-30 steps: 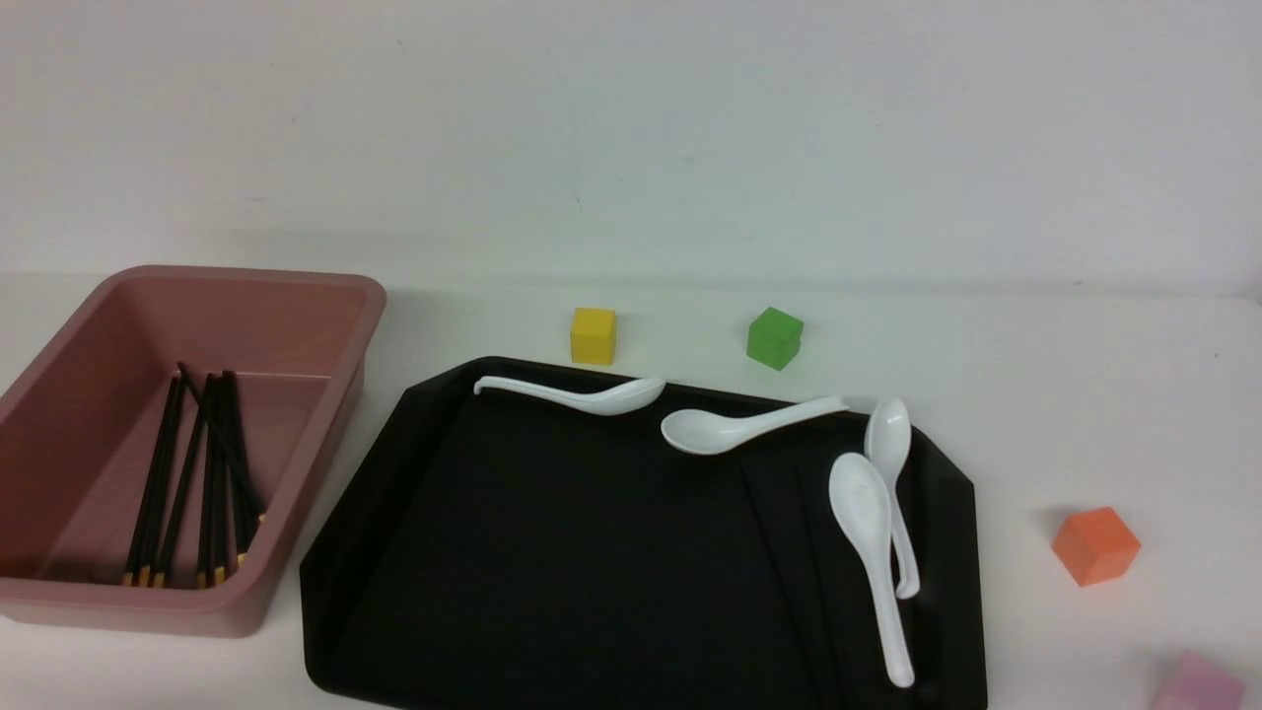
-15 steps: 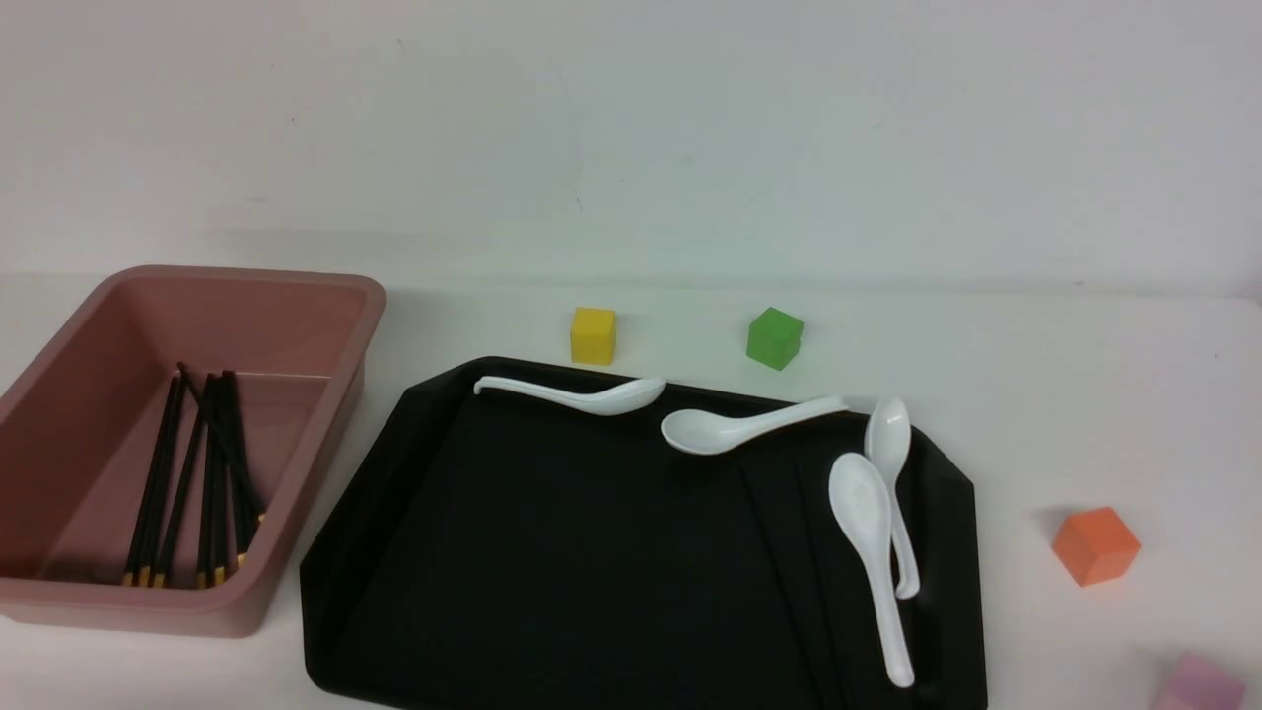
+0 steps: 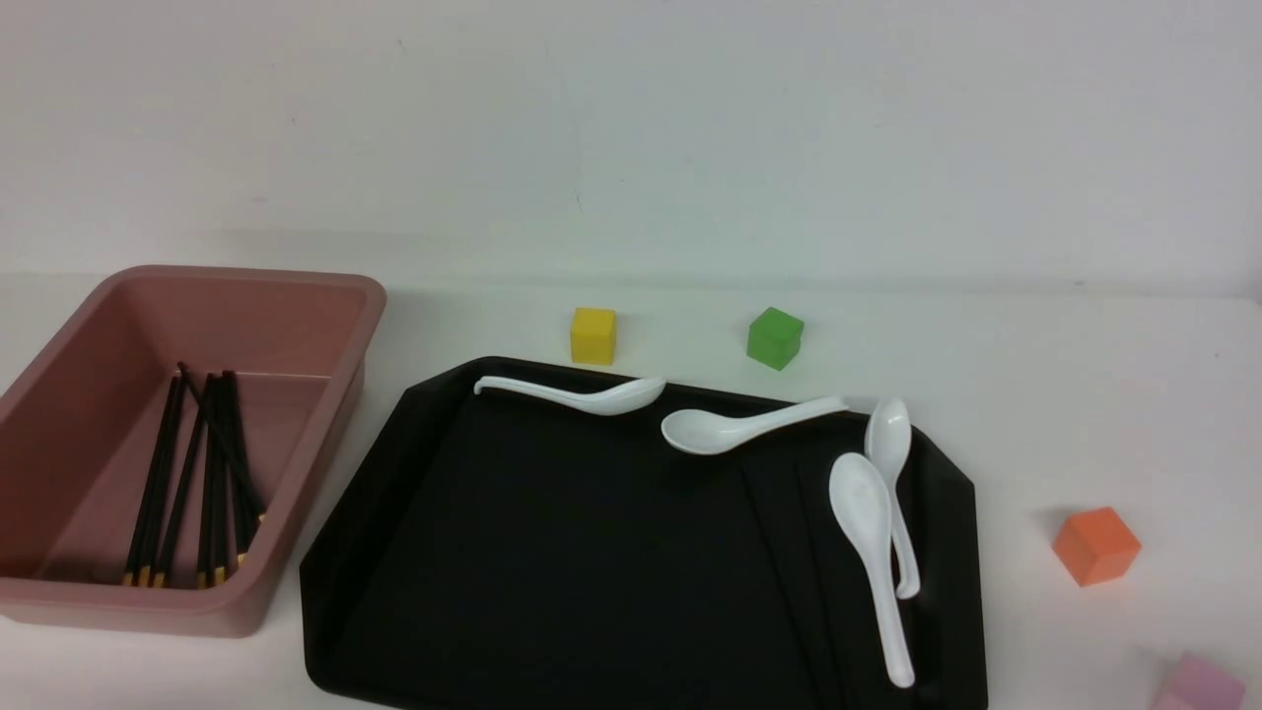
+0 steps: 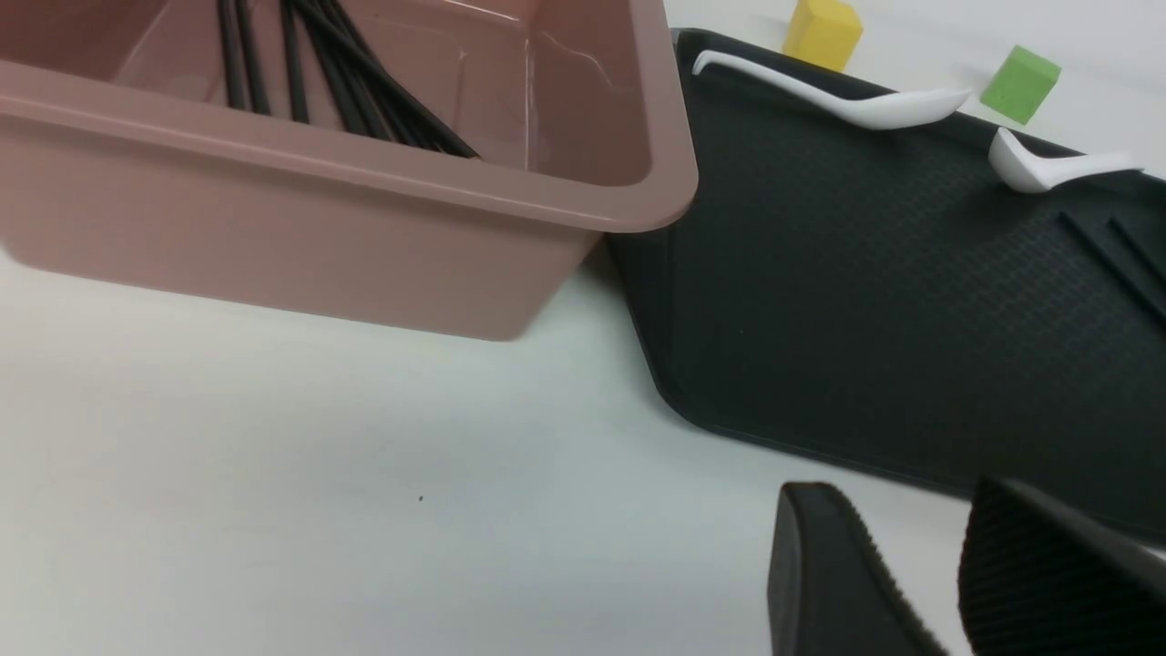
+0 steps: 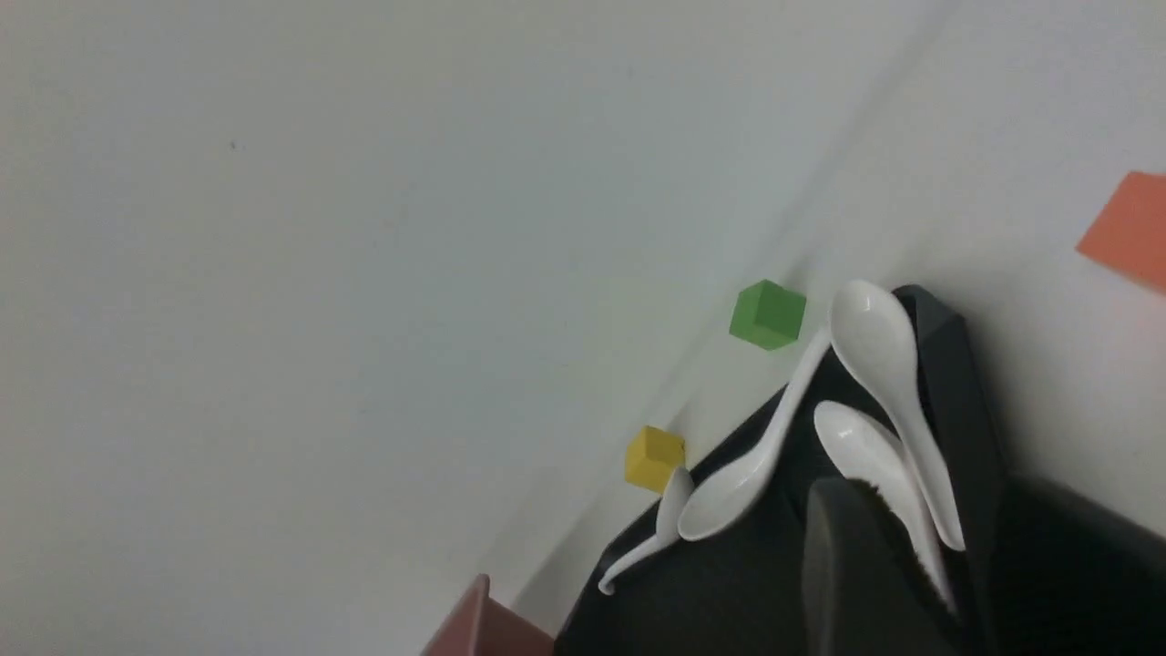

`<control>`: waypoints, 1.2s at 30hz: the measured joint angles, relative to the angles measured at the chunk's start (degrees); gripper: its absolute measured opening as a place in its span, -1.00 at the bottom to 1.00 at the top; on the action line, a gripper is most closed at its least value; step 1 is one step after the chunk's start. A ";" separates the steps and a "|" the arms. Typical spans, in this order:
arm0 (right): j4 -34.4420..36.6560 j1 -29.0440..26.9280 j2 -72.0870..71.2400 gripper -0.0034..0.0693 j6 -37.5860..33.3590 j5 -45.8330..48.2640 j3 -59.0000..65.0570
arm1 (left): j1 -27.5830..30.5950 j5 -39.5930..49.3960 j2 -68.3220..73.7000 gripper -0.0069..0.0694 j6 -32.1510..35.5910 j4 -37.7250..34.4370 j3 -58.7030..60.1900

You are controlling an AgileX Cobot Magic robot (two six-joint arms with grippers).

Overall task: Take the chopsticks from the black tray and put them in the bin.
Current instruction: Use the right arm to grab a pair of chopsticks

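The black tray (image 3: 552, 552) lies mid-table. Two black chopsticks (image 3: 789, 582) lie on its right part, side by side, beside the white spoons; they also show in the left wrist view (image 4: 1107, 251). Several more chopsticks (image 3: 192, 473) lie in the pink bin (image 3: 325, 296) at the left, yellow tips toward me. Neither gripper shows in the front view. My left gripper (image 4: 902, 501) is open and empty above the bare table, by the tray's near left corner. My right gripper (image 5: 929, 497) is open and empty in the air on the near side of the tray, short of the spoons.
Several white spoons (image 3: 873, 532) lie along the tray's far and right sides. A yellow cube (image 3: 594, 335) and a green cube (image 3: 774, 337) stand behind the tray. An orange cube (image 3: 1094, 544) and a pink cube (image 3: 1198, 682) are to its right.
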 joint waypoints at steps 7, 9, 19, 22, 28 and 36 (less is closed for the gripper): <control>-0.35 0.00 0.00 -0.73 -9.87 -2.22 -3.57 | 0.00 0.00 0.00 -0.19 0.00 0.00 0.00; -0.87 0.00 0.08 -0.90 -15.64 -5.77 -6.28 | 0.00 0.00 0.00 -0.19 0.00 0.00 0.00; -2.30 0.00 20.55 -0.91 -39.05 5.29 -24.10 | 0.00 0.00 0.00 -0.19 0.00 0.00 0.00; -5.25 0.00 34.44 -0.91 -42.24 16.82 -28.32 | 0.00 0.00 0.00 -0.19 0.00 0.00 0.00; -8.71 0.00 60.43 -0.90 -44.31 37.22 -34.33 | 0.00 0.00 0.00 -0.19 0.00 0.00 0.00; -5.10 6.12 79.55 -0.90 -49.68 48.80 -46.01 | 0.00 0.00 0.00 -0.19 0.00 0.00 0.00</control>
